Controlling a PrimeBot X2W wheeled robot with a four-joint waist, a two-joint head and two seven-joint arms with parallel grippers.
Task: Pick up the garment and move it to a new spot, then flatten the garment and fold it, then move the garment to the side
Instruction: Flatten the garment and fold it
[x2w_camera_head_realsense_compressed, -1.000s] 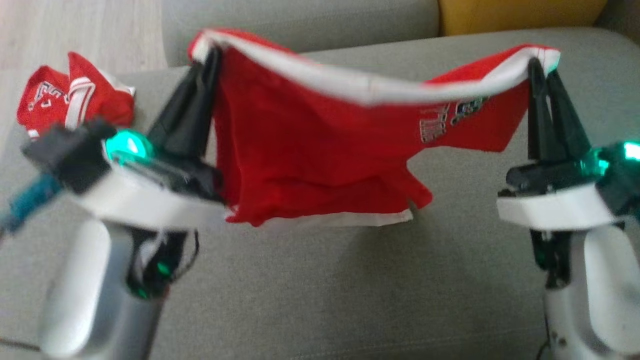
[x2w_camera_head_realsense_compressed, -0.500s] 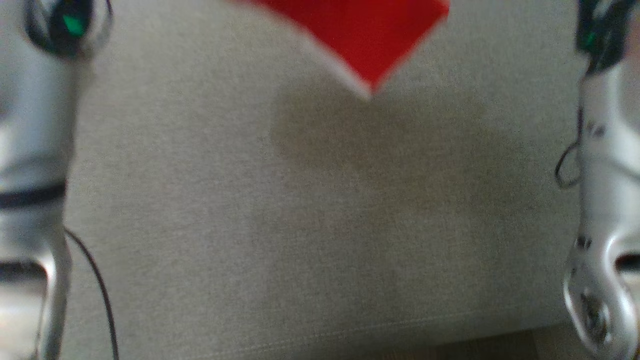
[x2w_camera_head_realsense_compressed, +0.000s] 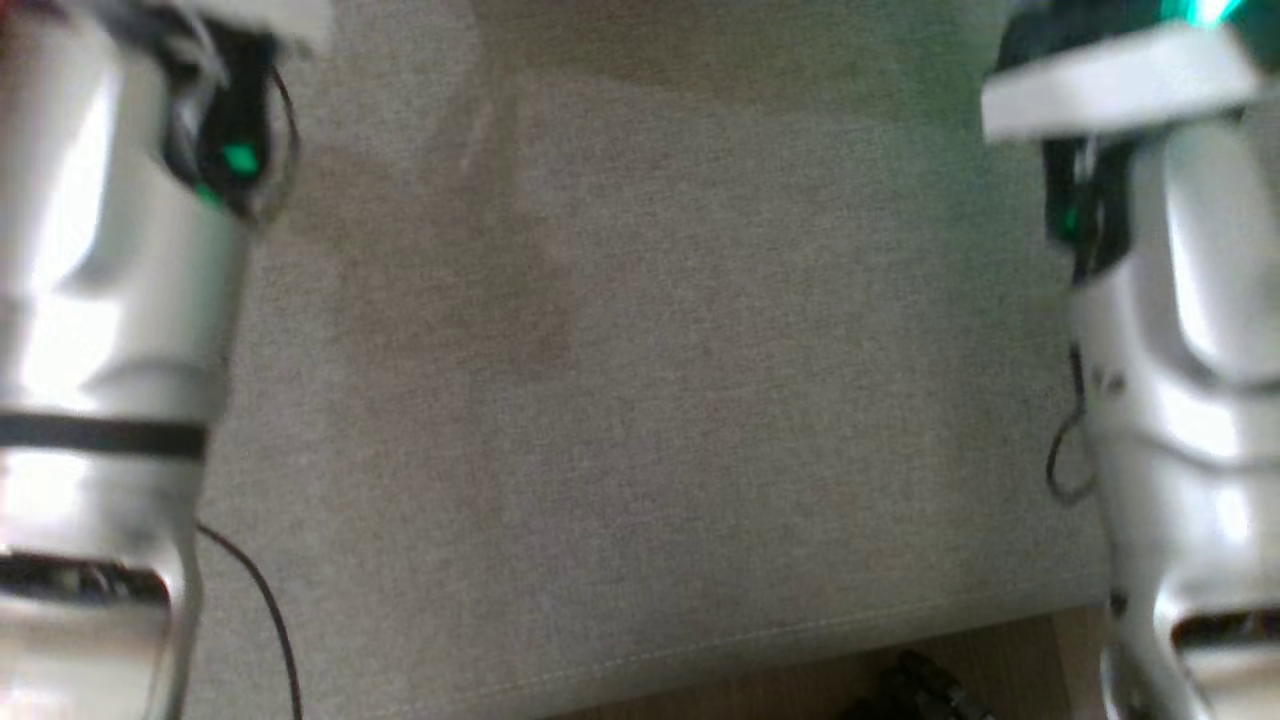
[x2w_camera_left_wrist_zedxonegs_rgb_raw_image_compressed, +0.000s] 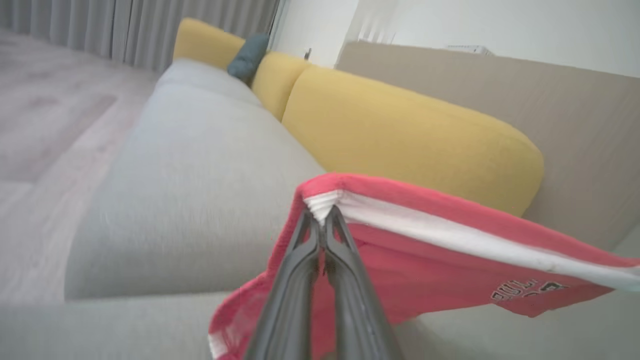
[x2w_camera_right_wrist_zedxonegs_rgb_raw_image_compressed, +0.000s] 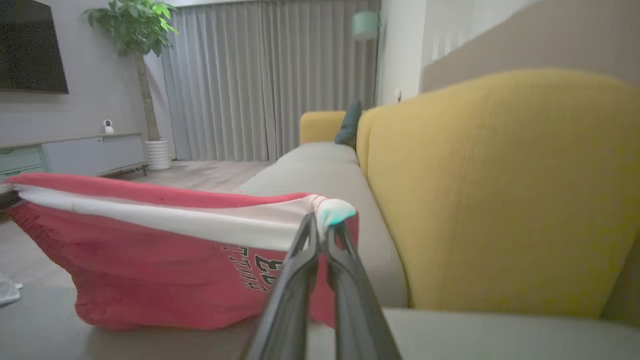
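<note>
Above the grey sofa seat (x2w_camera_head_realsense_compressed: 640, 400), the red garment (x2w_camera_right_wrist_zedxonegs_rgb_raw_image_compressed: 150, 270) hangs stretched by its white band (x2w_camera_right_wrist_zedxonegs_rgb_raw_image_compressed: 150, 220) between the left claw (x2w_camera_left_wrist_zedxonegs_rgb_raw_image_compressed: 322, 220) and the right claw (x2w_camera_right_wrist_zedxonegs_rgb_raw_image_compressed: 322, 227), each clamped on one end, likely so the cloth falls flat for laying down.

You cannot read the print (x2w_camera_right_wrist_zedxonegs_rgb_raw_image_compressed: 250, 272) on the garment (x2w_camera_right_wrist_zedxonegs_rgb_raw_image_compressed: 150, 270) beside the right claw (x2w_camera_right_wrist_zedxonegs_rgb_raw_image_compressed: 322, 229): blurred, partly hidden behind it.
</note>
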